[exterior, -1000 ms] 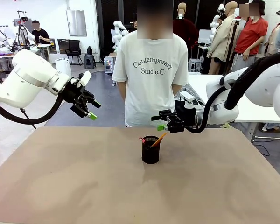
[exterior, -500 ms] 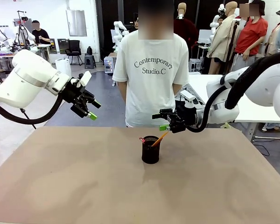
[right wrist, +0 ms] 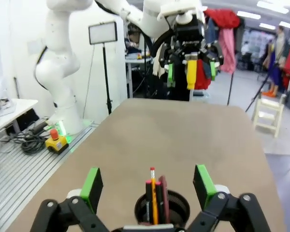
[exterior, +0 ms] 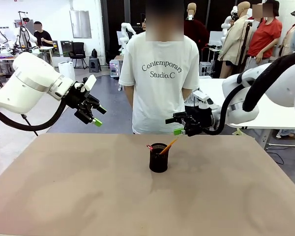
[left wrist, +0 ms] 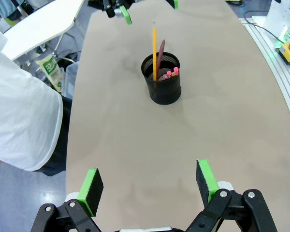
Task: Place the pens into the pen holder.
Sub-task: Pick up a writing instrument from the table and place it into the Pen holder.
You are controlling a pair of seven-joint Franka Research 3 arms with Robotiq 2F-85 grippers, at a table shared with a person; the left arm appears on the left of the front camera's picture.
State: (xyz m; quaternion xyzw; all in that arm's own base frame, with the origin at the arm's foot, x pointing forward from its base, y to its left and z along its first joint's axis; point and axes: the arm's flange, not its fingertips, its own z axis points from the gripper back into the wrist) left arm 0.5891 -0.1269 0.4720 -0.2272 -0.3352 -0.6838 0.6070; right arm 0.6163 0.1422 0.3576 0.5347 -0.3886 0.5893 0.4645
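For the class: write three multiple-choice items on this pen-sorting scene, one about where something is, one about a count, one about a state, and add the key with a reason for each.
1. Where is the yellow-orange pencil?
A. lying on the table
B. standing in the pen holder
C. in the person's hand

2. How many writing tools stand in the pen holder?
A. one
B. three
C. more than three

3. How do the jaws of the right gripper stand?
A. open and empty
B. shut on a pencil
C. shut on the holder's rim

Key: 1 B, the left wrist view shows it rising from the mesh cup. 2 C, pencil, reddish-brown pen and two black markers show there. 3 A, its green pads stand wide apart in the right wrist view.
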